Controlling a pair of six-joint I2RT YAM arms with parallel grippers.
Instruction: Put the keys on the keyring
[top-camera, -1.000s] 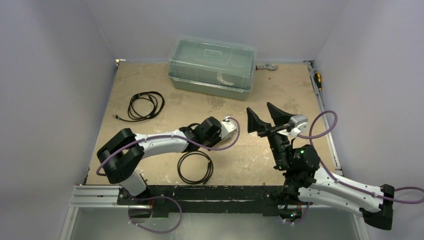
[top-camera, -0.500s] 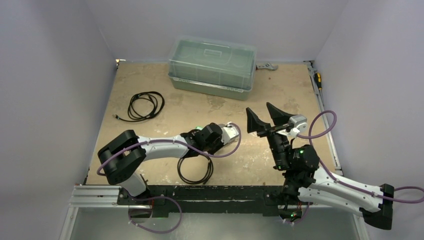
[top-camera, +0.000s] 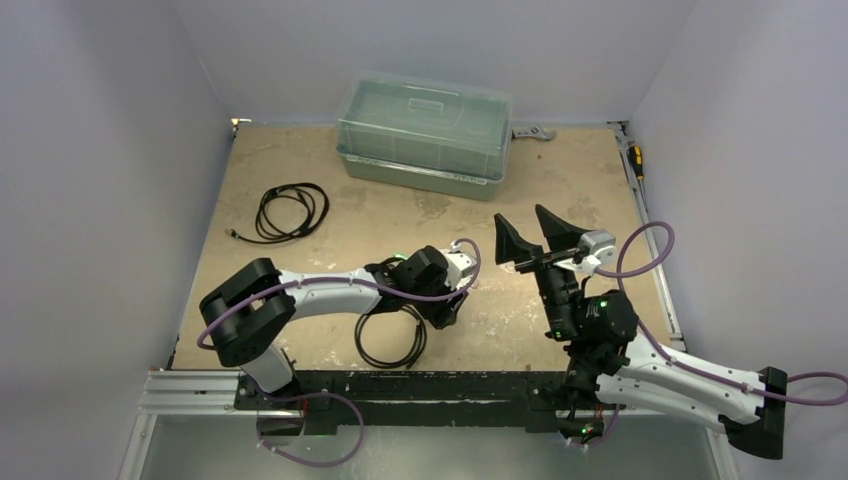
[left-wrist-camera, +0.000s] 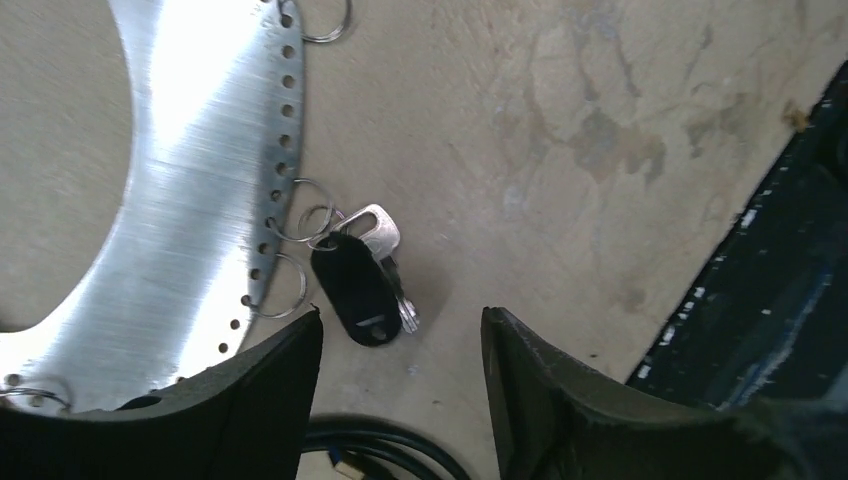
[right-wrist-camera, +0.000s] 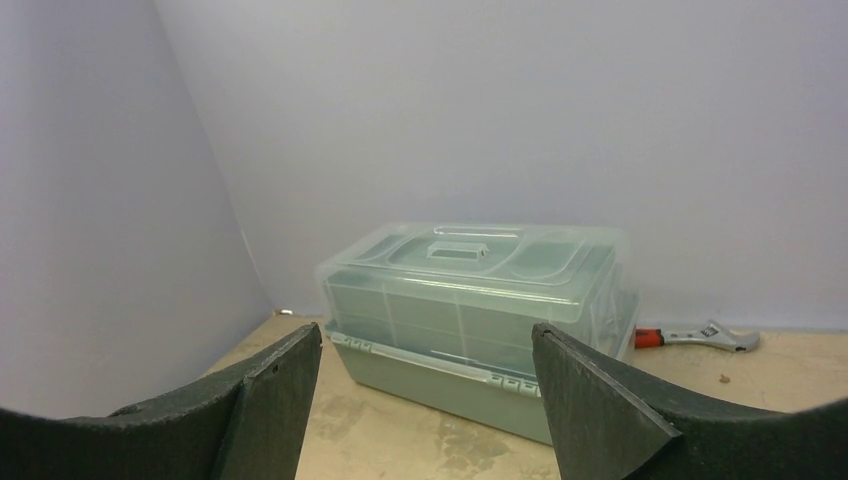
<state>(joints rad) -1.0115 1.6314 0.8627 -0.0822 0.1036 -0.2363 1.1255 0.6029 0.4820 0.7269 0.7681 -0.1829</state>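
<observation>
The keyring (left-wrist-camera: 190, 190) shows in the left wrist view as a broad flat silvery band with holes along its edge and small split rings in them. The keys (left-wrist-camera: 360, 285), a black-headed bunch with short silvery blades, lie against its outer edge, their ring overlapping those split rings. My left gripper (left-wrist-camera: 402, 318) is open just short of the keys, holding nothing. From above, the left gripper (top-camera: 446, 306) points down at the table and hides both. My right gripper (top-camera: 521, 218) is raised and open, empty, facing the box (right-wrist-camera: 428, 335).
A clear green plastic box (top-camera: 425, 135) stands at the back, with a grey spanner (top-camera: 531, 132) just to the right of it. A coiled black cable (top-camera: 290, 212) lies at the left. A black hoop (top-camera: 390, 335) rests by the left gripper near the front rail.
The left gripper has swung down toward the near edge and gone from shut to open. The right arm has not moved.
</observation>
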